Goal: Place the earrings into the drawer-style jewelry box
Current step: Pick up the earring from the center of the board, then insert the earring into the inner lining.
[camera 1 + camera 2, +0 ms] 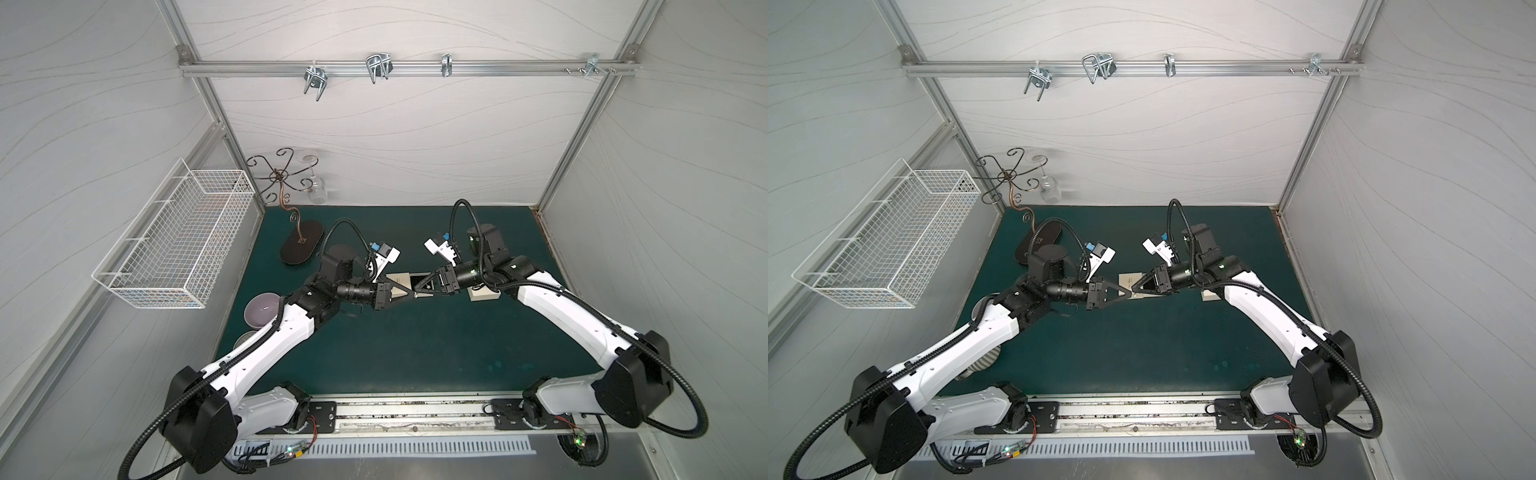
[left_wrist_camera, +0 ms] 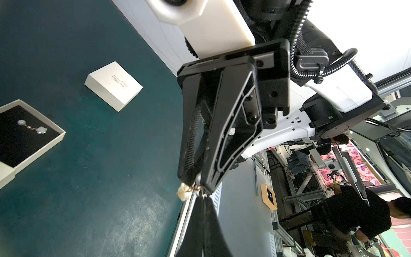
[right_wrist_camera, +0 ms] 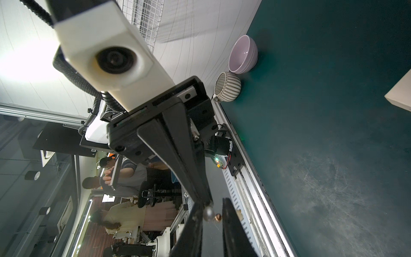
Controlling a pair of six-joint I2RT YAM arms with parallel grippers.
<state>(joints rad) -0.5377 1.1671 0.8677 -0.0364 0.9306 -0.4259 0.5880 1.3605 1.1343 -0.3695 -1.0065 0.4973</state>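
The drawer-style jewelry box (image 1: 400, 277) lies mid-table with its black-lined drawer (image 2: 60, 136) pulled out. One earring (image 2: 31, 128) rests inside the drawer. Both grippers meet tip to tip just above the drawer. My left gripper (image 2: 202, 197) (image 1: 411, 295) is shut on a second earring (image 2: 183, 193), whose pale flower bead hangs beside its tips. My right gripper (image 3: 213, 205) (image 1: 417, 292) faces it; its jaws stand a narrow gap apart around that earring's silver and copper beads (image 3: 209, 215).
A second, closed white box (image 1: 484, 294) (image 2: 113, 85) sits under the right arm. A purple bowl (image 3: 243, 54) and a striped cup (image 3: 228, 86) stand at the table's left edge. A scrolled metal stand (image 1: 301, 245) with a hanging glass (image 1: 318, 191) and a wire basket (image 1: 174, 237) are back left.
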